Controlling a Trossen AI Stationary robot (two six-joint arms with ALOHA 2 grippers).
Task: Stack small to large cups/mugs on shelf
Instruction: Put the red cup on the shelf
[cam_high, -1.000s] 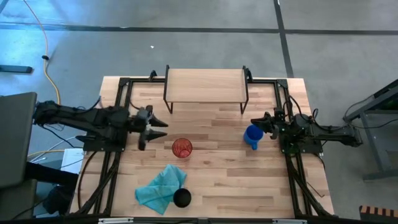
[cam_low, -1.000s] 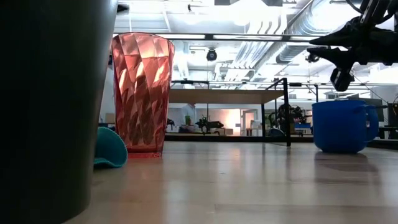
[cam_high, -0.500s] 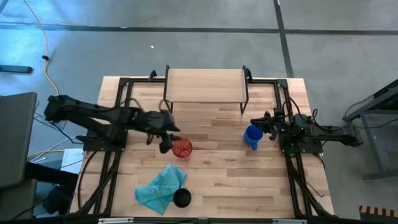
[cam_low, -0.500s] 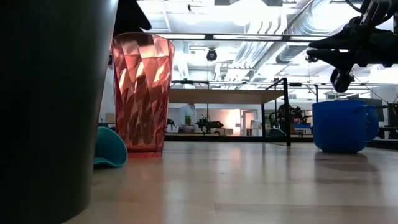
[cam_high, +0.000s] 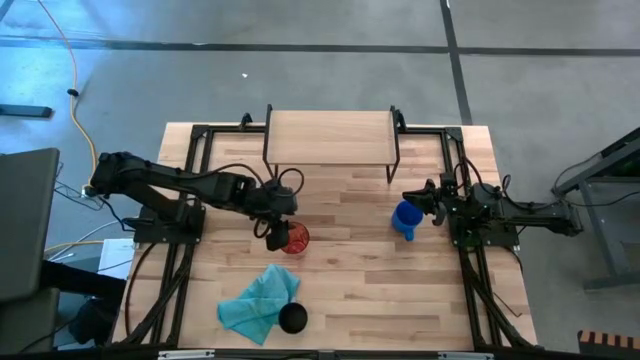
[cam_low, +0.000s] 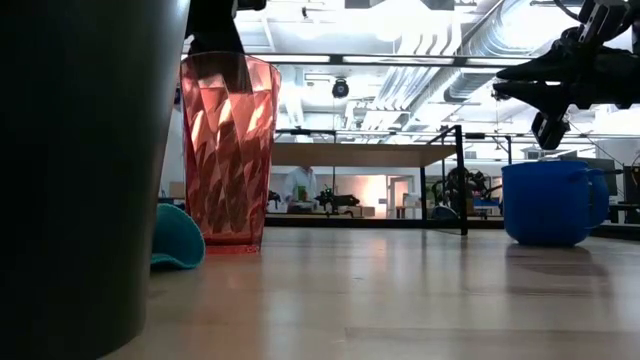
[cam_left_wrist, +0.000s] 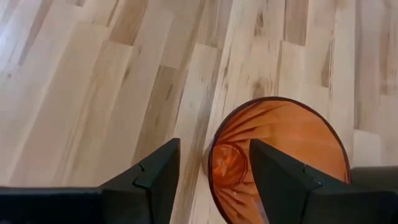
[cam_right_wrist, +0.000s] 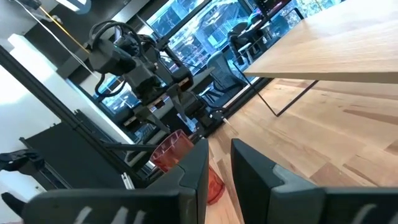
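Observation:
The red ribbed tumbler (cam_high: 294, 238) (cam_low: 228, 150) stands upright on the tabletop, in front of the shelf (cam_high: 330, 138). My left gripper (cam_high: 279, 233) (cam_left_wrist: 214, 148) is open over the tumbler's left rim. One finger is outside the wall and the other is over the tumbler's mouth (cam_left_wrist: 280, 155). The blue mug (cam_high: 405, 219) (cam_low: 550, 203) stands on its base toward the table's right. My right gripper (cam_high: 408, 197) (cam_low: 508, 85) hovers just above and behind it, with a narrow gap between its fingers. The black cup (cam_high: 292, 318) (cam_low: 80, 170) stands near the near edge.
A teal cloth (cam_high: 257, 303) (cam_low: 176, 238) lies crumpled beside the black cup near the near edge. The shelf (cam_low: 360, 153) stands on thin black legs at the far edge. Bare wood (cam_high: 370, 290) spans between tumbler and mug. A person shows far off in the room (cam_low: 297, 186).
My left gripper has swung from the table's left toward the red tumbler and come down. It now stands astride the tumbler's left rim, with one finger dipped into the mouth. The tumbler, mug and black cup have stayed put.

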